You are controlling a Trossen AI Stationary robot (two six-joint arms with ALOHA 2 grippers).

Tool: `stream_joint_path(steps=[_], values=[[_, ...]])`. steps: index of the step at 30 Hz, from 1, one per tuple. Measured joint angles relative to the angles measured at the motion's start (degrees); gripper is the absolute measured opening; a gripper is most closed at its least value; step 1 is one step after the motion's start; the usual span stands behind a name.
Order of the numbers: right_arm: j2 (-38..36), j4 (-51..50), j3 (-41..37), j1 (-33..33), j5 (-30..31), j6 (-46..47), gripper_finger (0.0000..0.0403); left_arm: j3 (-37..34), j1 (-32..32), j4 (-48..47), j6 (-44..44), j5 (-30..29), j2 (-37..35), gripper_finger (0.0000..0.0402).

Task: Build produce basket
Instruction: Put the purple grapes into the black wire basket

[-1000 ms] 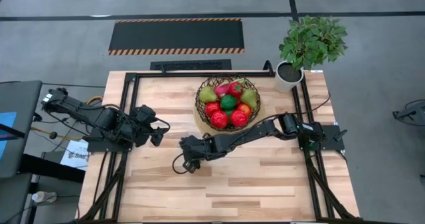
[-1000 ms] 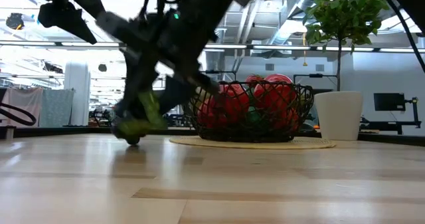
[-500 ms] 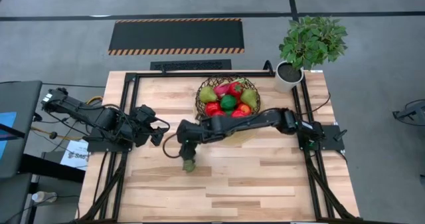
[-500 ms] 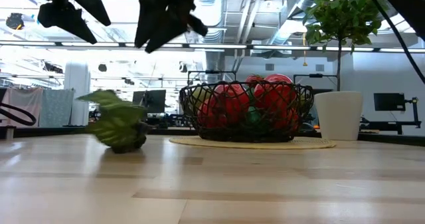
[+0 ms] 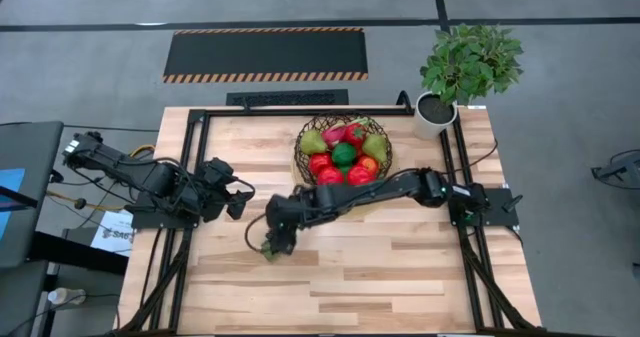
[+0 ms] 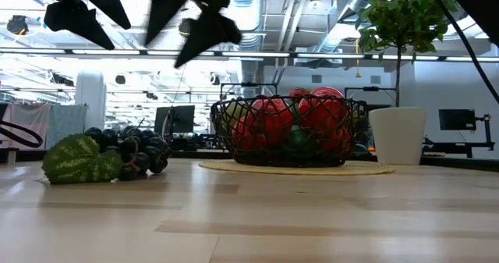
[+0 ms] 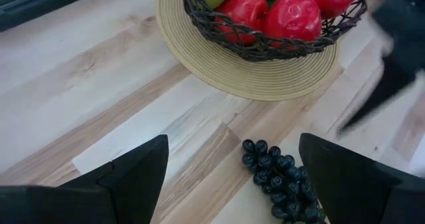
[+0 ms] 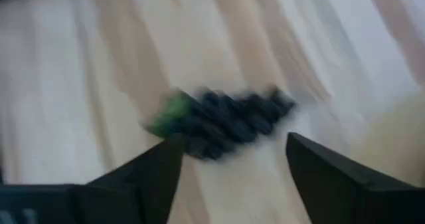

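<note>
**Grapes lie loose on the desk, right claw spread above them**

The bunch of dark grapes [image 6: 129,154] with its green leaf [image 6: 80,160] rests on the wooden desk [image 5: 400,277], well apart from the basket [image 5: 343,155] and out toward the middle of the boards. In the low view nothing touches the bunch; it lies flat on the wood with the leaf pointing away from the basket.

The right claw [image 5: 272,239] hangs directly over the grapes, its two dark fingers [image 8: 143,177] spread wide with the bunch showing between and beyond them, so it is released and grips nothing. The right arm stretches from its base across the front of the basket.

The basket sits on its pale round base [image 7: 226,71] near the far edge, holding red round fruits [image 7: 292,18], a green round one, green pears [image 5: 313,142] and a red pepper [image 5: 353,133]. A white pot with a green plant [image 5: 468,65] stands beside it at the corner.

The left claw [image 5: 240,199] waits near the left rail, fingers parted and empty, facing the grapes.
</note>
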Motion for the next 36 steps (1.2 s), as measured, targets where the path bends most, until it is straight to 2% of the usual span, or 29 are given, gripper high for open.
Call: stream_joint_path(steps=[3, 7, 13, 18, 27, 36], values=[[1.3, 0.3, -0.7, 0.5, -0.3, -2.8, 0.0322, 0.0, 0.0, 0.0, 0.5, 0.9, 0.0, 0.0324], [5.3, 4.1, -0.4, 0.3, -1.3, -7.1, 0.0343, -0.6, 0.0, -0.1, 1.0, 1.5, 0.0, 0.0324], [10.0, 6.4, -0.5, 0.7, -1.4, -8.0, 0.0345, -1.4, -0.2, -0.3, -0.2, 3.0, 0.2, 0.0324], [10.1, 6.0, -0.8, 0.5, -0.7, -6.6, 0.034, -1.5, -0.2, -0.7, -0.4, 4.1, 0.3, 0.0324], [9.9, 3.9, -4.5, 0.2, 0.6, 4.9, 0.0286, -1.5, -0.2, -0.8, -0.7, 3.9, 0.3, 0.0324], [9.5, 2.9, -5.2, 0.9, 0.8, 6.7, 0.0216, -1.5, -0.2, -0.7, -0.7, 3.5, 0.3, 0.0324]])
